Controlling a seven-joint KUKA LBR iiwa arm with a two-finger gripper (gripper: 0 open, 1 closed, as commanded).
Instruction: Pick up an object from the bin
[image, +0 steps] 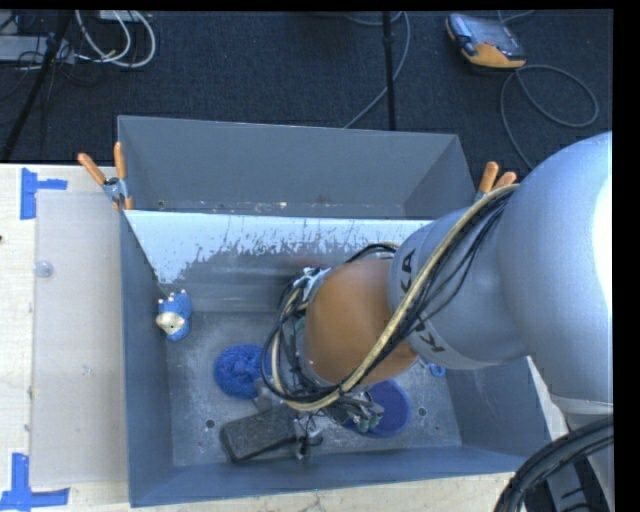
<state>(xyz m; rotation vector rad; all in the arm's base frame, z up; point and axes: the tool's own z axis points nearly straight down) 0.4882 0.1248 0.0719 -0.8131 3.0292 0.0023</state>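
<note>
Camera view: looks down into the grey metal bin, with the arm reaching in from the right.
Arm: its silver body slopes down over the bin's right half toward the middle of the floor.
Wrist: an orange cover sits on it, with black and yellow cables looped around its left side.
Gripper: low in the bin, close to the front wall, just beneath the orange cover.
Jaws: the cover and cables crowd over them, so it cannot be told whether they are spread or pressed together.
Nearest thing: a dark grey flat block lies on the floor along the front wall, its long side running left to right. Its right end meets the tip of the gripper. Whether the block is pinched cannot be told.
Behind the block: a blue fuzzy lump rests on the floor, just left of the cables.
Right of the gripper: a blue round piece lies partly under the arm.
Left wall: a small blue and cream toy sits beside it, well apart from the gripper.
</note>
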